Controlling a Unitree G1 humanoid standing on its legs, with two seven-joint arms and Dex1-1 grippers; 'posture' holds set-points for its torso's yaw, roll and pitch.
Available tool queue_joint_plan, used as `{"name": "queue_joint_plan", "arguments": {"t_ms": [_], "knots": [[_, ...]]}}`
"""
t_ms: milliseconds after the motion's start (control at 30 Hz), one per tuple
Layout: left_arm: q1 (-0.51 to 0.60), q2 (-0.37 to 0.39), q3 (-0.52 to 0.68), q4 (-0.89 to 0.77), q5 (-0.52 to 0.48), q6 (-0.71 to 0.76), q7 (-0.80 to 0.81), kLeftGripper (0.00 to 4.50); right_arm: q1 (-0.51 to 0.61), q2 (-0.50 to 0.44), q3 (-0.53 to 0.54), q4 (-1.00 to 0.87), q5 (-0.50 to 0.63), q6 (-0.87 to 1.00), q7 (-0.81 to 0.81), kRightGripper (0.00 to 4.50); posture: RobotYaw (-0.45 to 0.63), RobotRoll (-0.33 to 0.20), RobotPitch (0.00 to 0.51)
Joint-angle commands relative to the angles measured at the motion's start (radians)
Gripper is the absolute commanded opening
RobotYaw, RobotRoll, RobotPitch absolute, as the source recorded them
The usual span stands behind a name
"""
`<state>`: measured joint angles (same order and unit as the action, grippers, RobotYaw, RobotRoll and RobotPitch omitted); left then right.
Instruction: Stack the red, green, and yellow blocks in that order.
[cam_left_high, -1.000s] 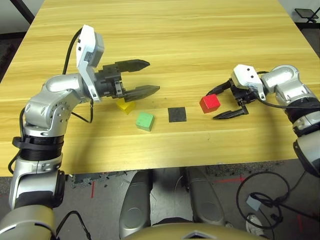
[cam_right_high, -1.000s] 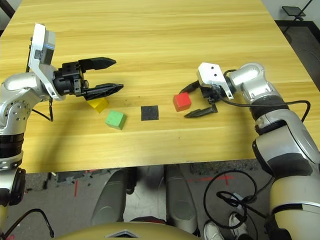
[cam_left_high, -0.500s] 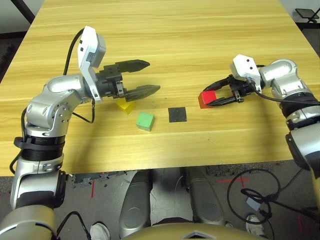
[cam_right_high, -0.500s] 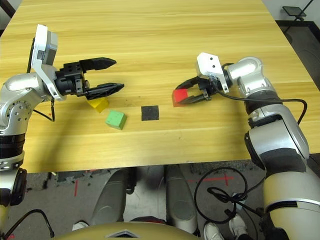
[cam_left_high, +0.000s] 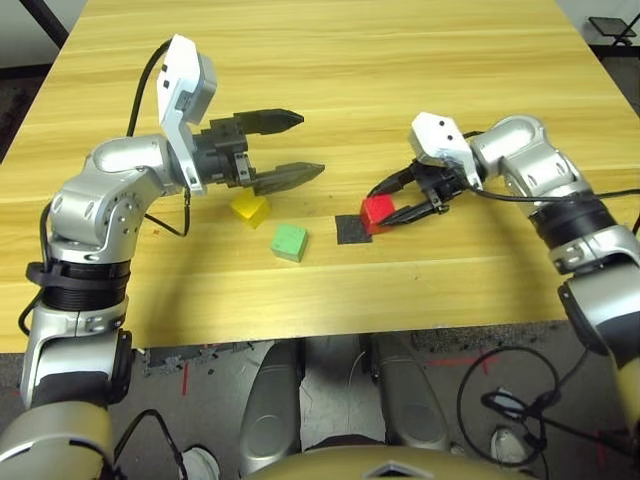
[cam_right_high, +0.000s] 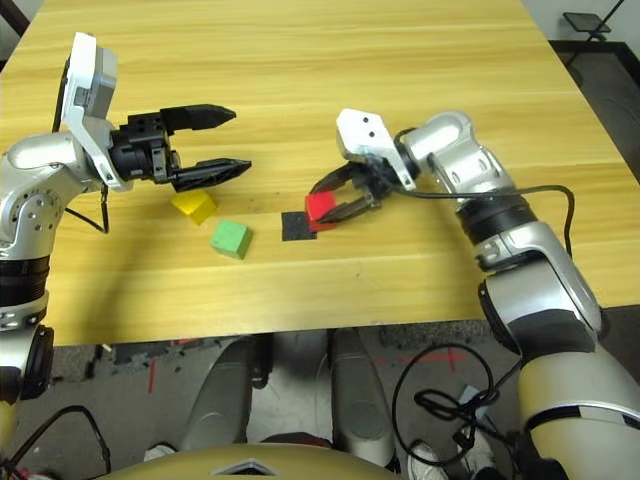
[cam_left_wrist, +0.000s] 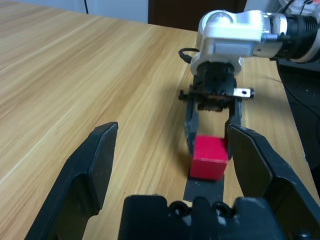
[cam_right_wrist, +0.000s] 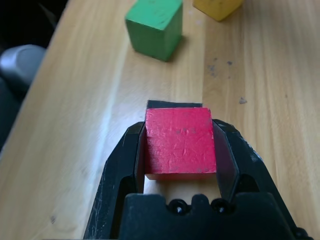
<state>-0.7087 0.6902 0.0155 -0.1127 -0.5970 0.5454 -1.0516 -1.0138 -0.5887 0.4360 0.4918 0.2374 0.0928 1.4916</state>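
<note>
Three little blocks are at the table (cam_left_high: 330, 80), and none of them sits on top of another. The red block (cam_right_wrist: 181, 140) is in the right pincer (cam_left_high: 377, 207). One black finger (cam_right_wrist: 131, 155) presses on each side of it, so the right pincer is closed on the block and gripping it. The red block is at the right side of the flat black square (cam_left_high: 350, 231), and it hides a bit of that square in the left eye view. I cannot tell if the bottom of the red block touches the table or is just above it.

The green block (cam_left_high: 290, 243) sits on the table, left of the black square, with some bare wood between them. It looks a bit turned, so one corner points to the near side. The yellow block (cam_left_high: 250, 208) sits on the table too, left of the green block and a little farther away. Those two are near each other but apart. The yellow block is turned as well.

The left pincer (cam_left_high: 305, 143) is wide open and has nothing in it. Its two fingers point to the right, and they are up over the table, on the far side of the green block.

Down on the floor, past the near edge of the table, a black cord (cam_left_high: 462, 400) makes a big loop on the right.
</note>
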Motion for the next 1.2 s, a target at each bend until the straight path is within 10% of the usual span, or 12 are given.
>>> {"name": "queue_joint_plan", "arguments": {"t_ms": [33,800,1000,1200], "knots": [[0.003,0.007,-0.009,-0.010,0.006,0.020,-0.008,4.50,0.019,0.015,-0.036,-0.038,-0.030,0.037,-0.032,2.00,0.28,-0.062,0.249],[0.033,0.007,0.012,-0.051,-0.001,0.044,0.028,4.50,0.091,0.078,-0.063,-0.137,-0.060,0.107,-0.048,2.00,0.31,-0.060,0.256],[0.069,0.038,0.023,-0.040,0.017,0.024,0.010,4.50,0.102,0.069,-0.094,-0.145,-0.012,0.103,0.010,4.31,0.30,-0.056,0.254],[0.163,0.111,0.063,-0.053,0.033,-0.045,-0.050,4.50,0.070,0.013,-0.214,-0.107,0.182,0.166,0.123,4.45,0.30,-0.053,0.252]]}}
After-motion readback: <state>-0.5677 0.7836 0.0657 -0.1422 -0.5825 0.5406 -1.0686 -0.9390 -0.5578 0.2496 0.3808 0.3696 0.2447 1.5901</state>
